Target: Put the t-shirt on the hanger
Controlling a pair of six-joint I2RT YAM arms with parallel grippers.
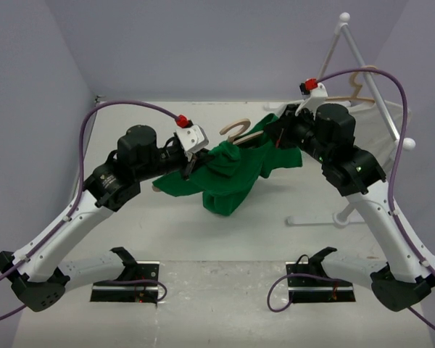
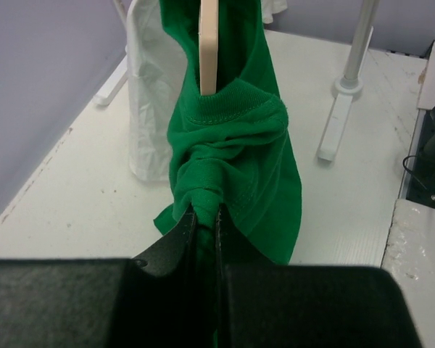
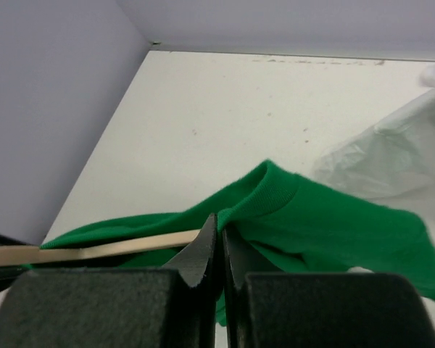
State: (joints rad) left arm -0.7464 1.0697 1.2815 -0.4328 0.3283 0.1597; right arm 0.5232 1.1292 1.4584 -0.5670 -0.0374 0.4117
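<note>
Your left gripper (image 2: 205,217) is clamped on a bunched wad of the t-shirt (image 2: 232,167), which hangs straight ahead of its tips. Beyond that, the hanger (image 2: 209,43) enters the collar, and cloth buries the rest of it. Your right gripper (image 3: 219,232) is pressed together on the collar fold. It pinches no wood.

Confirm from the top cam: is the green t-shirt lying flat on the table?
No, the green t-shirt is bunched and lifted, pinched by the left tool and the right tool.
</note>
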